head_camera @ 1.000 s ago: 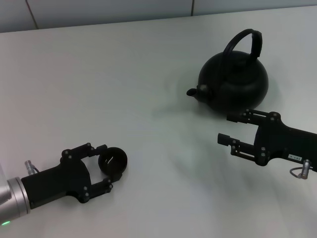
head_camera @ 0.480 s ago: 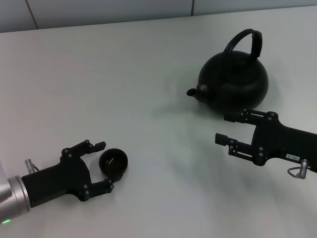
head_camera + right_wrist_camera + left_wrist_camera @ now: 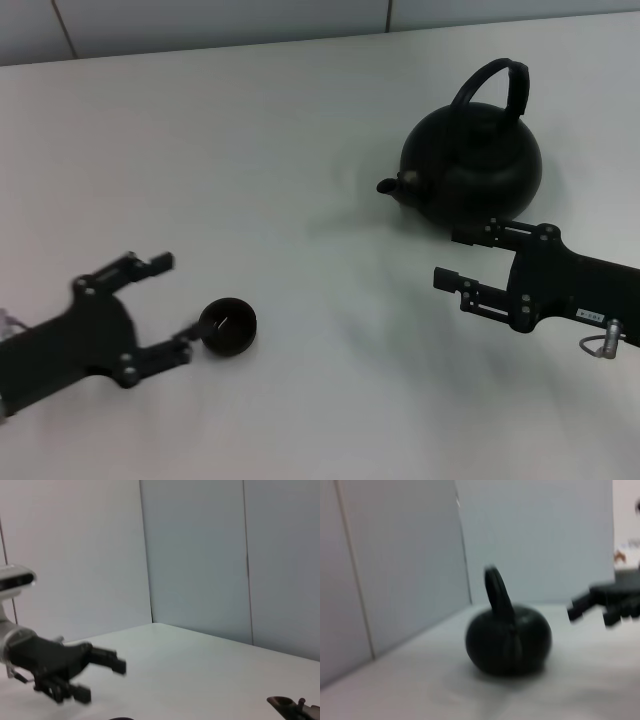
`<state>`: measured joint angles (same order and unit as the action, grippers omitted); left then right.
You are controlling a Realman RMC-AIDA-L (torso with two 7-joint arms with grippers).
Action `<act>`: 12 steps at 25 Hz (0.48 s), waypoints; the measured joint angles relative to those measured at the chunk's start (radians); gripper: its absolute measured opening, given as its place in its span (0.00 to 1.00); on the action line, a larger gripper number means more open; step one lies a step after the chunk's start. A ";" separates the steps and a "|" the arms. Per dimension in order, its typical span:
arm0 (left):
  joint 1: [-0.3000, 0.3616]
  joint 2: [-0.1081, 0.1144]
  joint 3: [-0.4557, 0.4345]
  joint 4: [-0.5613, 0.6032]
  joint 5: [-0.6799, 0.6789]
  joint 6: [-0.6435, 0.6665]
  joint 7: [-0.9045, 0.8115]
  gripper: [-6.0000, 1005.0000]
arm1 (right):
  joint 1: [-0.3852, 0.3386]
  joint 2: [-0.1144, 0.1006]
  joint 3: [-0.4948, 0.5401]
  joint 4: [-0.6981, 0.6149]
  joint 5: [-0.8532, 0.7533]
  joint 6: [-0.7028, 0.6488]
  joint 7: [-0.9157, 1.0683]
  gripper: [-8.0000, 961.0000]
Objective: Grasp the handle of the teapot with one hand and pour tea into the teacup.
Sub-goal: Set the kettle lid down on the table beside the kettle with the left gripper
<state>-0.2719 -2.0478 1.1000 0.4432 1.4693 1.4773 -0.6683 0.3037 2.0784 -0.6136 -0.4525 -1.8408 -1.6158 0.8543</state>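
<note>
From the head view, the black two-fingered left gripper [image 3: 176, 305] sat low on the robot's left of the pale grey bench [image 3: 250, 150], its fingers spread wide, one finger [image 3: 150, 264] angled up and away and the other finger's tip just beside, perhaps touching, the tiny round black handleless teacup [image 3: 228, 326]. The cup stood upright on the bench, outside the gap between the fingers. Well apart to the right stood the large squat matte-black teapot [image 3: 475, 170], its stubby spout [image 3: 392, 186] pointing toward the robot's left and its tall black arched handle [image 3: 495, 85] looping over the lid, free of any grip. Just in front of the pot the black right gripper [image 3: 458, 258] hovered with its fingers open at a moderate width, holding nothing, the farther finger close to the pot's body. The left wrist view gave what the head view could not: the teapot [image 3: 509, 640] side-on, the handle [image 3: 496, 592] edge-on and rising narrow above it, with the right gripper [image 3: 577, 611] blurred beside it. The right wrist view looked across the bench at the left gripper [image 3: 107, 680], fingers apart, against grey wall panels [image 3: 195, 555]; the teacup could not be made out there.
</note>
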 joint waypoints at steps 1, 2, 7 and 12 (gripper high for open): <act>0.007 0.005 -0.023 0.003 0.001 0.030 -0.001 0.81 | 0.000 0.000 0.000 0.000 0.000 0.001 0.000 0.63; 0.015 0.013 -0.041 0.004 0.002 0.062 -0.007 0.81 | 0.000 0.000 0.000 0.000 0.000 0.001 0.000 0.63; 0.058 0.054 -0.106 0.005 0.003 0.192 -0.060 0.81 | 0.000 0.000 0.000 0.000 0.000 0.003 0.000 0.63; 0.107 0.108 -0.143 0.006 0.006 0.260 -0.106 0.81 | 0.000 0.000 0.000 0.000 0.000 0.004 -0.001 0.63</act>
<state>-0.1645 -1.9403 0.9570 0.4494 1.4756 1.7373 -0.7740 0.3040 2.0784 -0.6136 -0.4525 -1.8408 -1.6122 0.8534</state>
